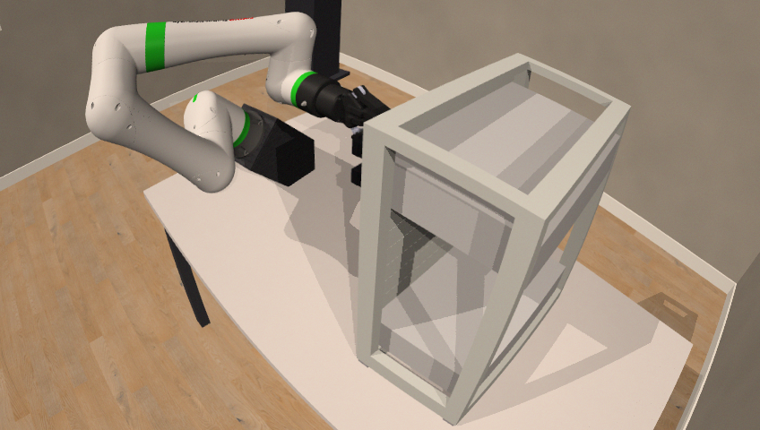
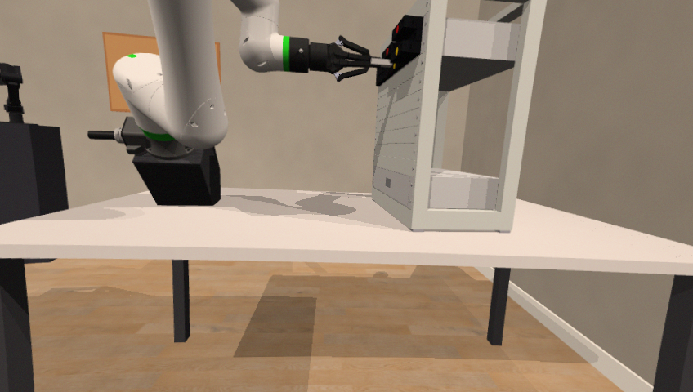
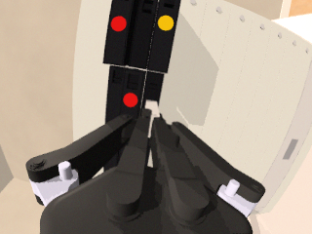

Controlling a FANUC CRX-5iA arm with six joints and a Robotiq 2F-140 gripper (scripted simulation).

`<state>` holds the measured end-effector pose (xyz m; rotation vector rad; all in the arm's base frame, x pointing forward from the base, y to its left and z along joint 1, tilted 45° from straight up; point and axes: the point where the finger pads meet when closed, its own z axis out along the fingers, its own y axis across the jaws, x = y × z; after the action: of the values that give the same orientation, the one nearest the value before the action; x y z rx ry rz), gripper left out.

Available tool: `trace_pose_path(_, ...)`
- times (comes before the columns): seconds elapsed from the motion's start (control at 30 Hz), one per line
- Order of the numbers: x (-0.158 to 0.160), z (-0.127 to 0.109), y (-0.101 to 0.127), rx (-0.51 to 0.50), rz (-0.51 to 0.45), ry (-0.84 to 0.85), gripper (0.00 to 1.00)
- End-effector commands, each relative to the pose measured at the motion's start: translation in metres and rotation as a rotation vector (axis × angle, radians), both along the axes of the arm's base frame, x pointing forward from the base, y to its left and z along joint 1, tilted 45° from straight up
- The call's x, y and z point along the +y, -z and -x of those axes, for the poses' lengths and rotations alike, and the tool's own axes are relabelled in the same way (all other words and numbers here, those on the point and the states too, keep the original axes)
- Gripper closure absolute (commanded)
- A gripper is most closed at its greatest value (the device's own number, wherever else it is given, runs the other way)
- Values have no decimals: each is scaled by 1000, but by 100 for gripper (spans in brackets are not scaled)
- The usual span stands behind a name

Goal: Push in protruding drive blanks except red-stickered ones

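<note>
The pale open-frame rack [image 1: 479,212] stands upright on the white table, front towards the arm; it also shows in the side view [image 2: 452,121]. Black drive blanks stick out near the top of its front [image 2: 400,46]. In the wrist view one group holds a blank with a red sticker [image 3: 119,22], a plain one [image 3: 144,33] and one with a yellow sticker [image 3: 167,22]. A nearer group holds another red-sticker blank [image 3: 131,99]. My gripper [image 3: 149,109] [image 2: 384,62] is shut and empty, its tips against a black blank just beside that red-sticker blank. The contact point is partly hidden.
The arm's black base block [image 2: 177,177] sits on the table to the left of the rack. A dark cabinet [image 2: 29,165] stands beyond the table's left end. Blank pale panels fill the rack front below the drive blanks, one low panel bearing a small grey label [image 2: 387,183].
</note>
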<state>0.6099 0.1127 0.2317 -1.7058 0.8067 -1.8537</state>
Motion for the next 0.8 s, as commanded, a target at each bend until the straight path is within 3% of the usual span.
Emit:
trace_pose_path(0.0,2,18,1,0,0,0,100)
trace_pose_path(0.23,6,56,2,0,0,0,100)
trace_pose_path(0.77,2,66,-2,0,0,0,100)
